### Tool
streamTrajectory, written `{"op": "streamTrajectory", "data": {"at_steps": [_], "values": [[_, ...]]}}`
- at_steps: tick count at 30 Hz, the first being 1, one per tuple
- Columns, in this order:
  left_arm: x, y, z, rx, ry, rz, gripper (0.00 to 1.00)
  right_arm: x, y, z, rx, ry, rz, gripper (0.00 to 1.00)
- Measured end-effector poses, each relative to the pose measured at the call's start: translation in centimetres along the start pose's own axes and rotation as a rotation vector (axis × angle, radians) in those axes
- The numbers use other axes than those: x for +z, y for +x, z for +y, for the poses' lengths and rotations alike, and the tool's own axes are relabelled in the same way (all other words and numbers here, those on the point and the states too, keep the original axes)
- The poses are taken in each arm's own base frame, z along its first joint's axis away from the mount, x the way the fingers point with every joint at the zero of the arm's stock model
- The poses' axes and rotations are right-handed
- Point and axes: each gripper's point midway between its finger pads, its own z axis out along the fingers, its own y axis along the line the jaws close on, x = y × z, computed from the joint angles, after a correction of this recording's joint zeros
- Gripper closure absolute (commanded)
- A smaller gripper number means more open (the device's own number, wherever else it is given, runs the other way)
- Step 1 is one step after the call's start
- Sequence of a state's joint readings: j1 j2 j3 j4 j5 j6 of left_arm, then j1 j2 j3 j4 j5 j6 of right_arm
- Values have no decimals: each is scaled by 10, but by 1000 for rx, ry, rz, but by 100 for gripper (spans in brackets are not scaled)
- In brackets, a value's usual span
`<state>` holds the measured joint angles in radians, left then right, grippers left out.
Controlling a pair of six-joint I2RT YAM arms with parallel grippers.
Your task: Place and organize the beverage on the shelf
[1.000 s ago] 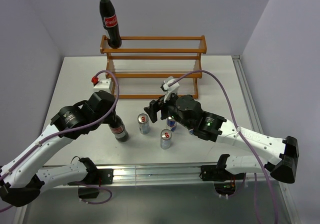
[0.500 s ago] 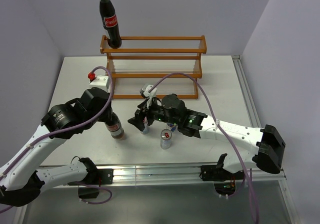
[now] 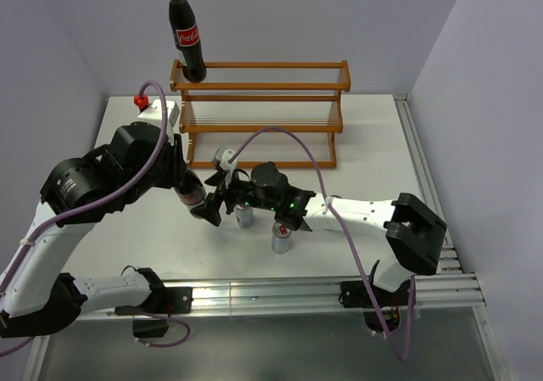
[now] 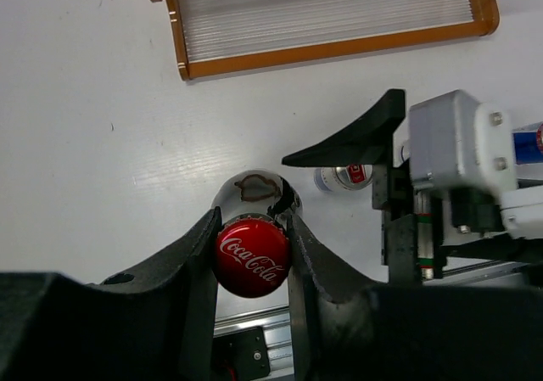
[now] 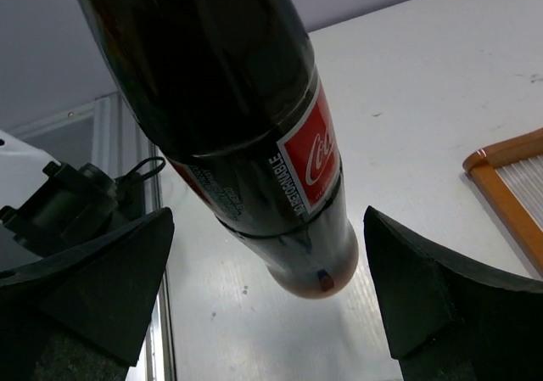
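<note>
A white table (image 3: 373, 143) is seen enclosed by pale lilac walls (image 3: 356, 16). An aluminium rail (image 3: 271, 293) is fixed along its near edge.

Tilted cola bottle (image 3: 194, 199) at the left gripper (image 3: 182, 186), second bottle (image 3: 187, 37) upright atop the shelf (image 3: 271, 86).

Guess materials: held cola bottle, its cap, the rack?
The held cola bottle looks glossy and dark: glass or plastic, can't tell. Its cap: red-painted, likely metal. The rack: lacquered reddish-brown wood, sheen on rails, pale thin rods.
</note>
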<state>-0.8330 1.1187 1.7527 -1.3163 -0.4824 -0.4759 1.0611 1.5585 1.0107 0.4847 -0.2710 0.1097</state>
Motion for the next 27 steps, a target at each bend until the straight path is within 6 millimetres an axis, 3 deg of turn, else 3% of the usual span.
{"op": "streamTrajectory", "data": {"at_steps": [7,10,13,14,15,17,18,21,23,24,25,27], "values": [[-7,-8,-4,27,19,17,100,25,-19,10,-56,9,-89,2],[-4,-8,-6,43,17,34,100,34,-32,12,-81,20,-119,9],[-3,-8,-8,59,18,49,100,39,-39,11,-102,37,-134,29],[-3,-8,-9,62,20,53,100,39,-40,10,-109,40,-136,52],[-3,-9,-9,64,20,52,100,40,-41,9,-143,41,-139,61],[-5,-9,-8,70,20,59,100,40,-42,10,-134,46,-142,93],[-6,-9,-8,71,21,60,100,40,-43,10,-137,46,-145,100],[-9,-13,-8,65,25,47,100,40,-47,11,-144,42,-163,100],[-10,-16,-8,61,26,38,87,40,-51,12,-148,35,-177,100],[-11,-17,-8,58,27,33,77,40,-53,14,-149,33,-184,100],[-12,-18,-7,55,28,28,57,39,-54,14,-149,32,-187,100],[-13,-23,-7,54,26,9,45,38,-56,17,-139,24,-190,100]]}}
